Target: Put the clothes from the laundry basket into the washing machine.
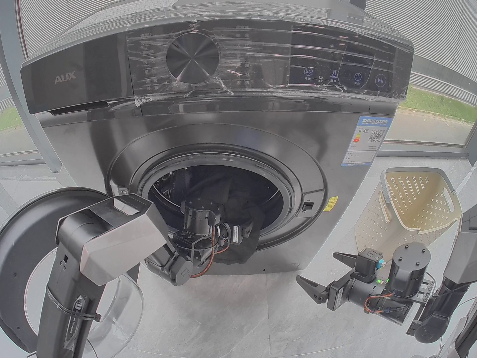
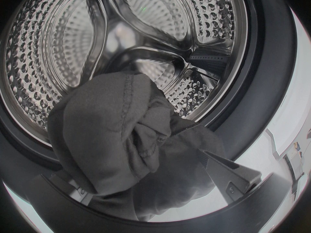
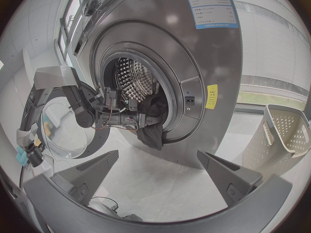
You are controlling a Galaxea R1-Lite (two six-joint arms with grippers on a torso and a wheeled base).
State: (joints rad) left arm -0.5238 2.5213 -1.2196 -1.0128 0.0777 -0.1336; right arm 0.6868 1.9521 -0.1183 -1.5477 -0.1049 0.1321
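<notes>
Left hand (image 3: 155, 120), fingers (image 2: 226, 175) spread and released, sits at the grey metal front-loading washing machine's (image 1: 84, 140) mouth. Draped over it, the dark grey crumpled garment (image 2: 110, 123) looks half loaded; next, nudge it deeper.

Washer (image 1: 238, 125) stood with its door (image 1: 25, 234) swung open at left. Left claw (image 1: 247, 233) was at the drum mouth, against a dark garment (image 1: 241, 253) hanging over the lower rim. Right claw (image 1: 316, 267), spread wide, hung near the upright basket (image 1: 412, 200).
</notes>
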